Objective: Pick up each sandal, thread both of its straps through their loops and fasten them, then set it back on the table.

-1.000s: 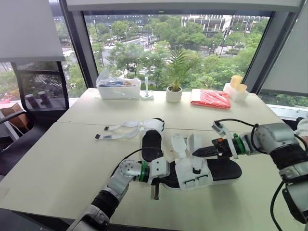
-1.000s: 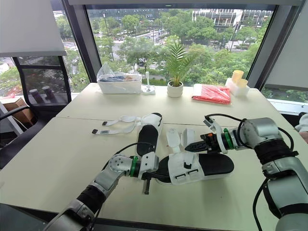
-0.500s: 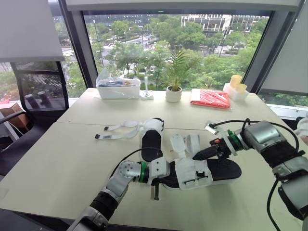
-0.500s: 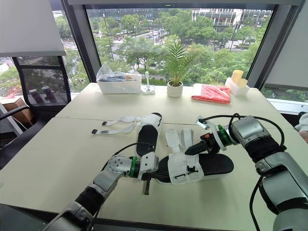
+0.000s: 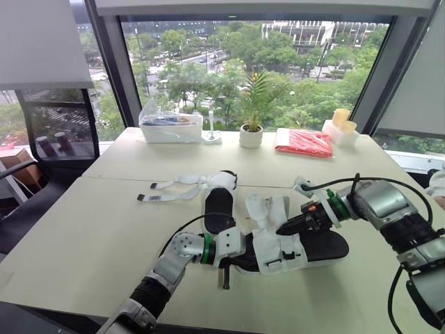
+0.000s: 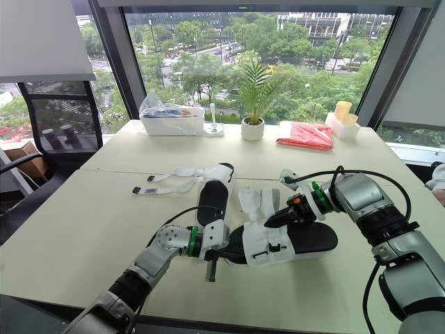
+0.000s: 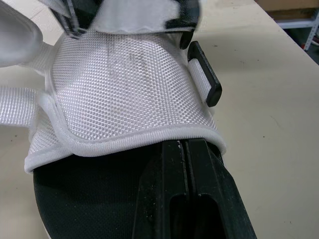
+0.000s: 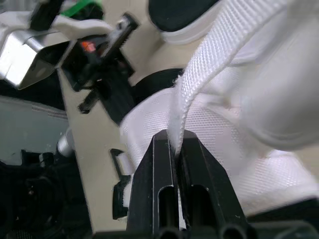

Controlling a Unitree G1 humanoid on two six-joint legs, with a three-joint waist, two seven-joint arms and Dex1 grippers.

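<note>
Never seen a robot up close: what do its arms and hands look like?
Both the left arm and right arm have silver joints, a green wrist ring and black-wrapped forearms. A black cable loops along the right one. The left hand and right hand are paired slim black fingers.

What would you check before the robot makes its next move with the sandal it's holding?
1. Grip of the right gripper on the strap: ok, the fingers are closed on the webbing.
2. Hold of the left gripper on the sandal: ok, it is closed at the toe end.
3. Strap passed through the black loop: not ok, the strap stands up loose.
4. Loop opening free for threading: cannot tell.
5. Second sandal fastened: not ok, its loose straps lie flat on the table.
</note>
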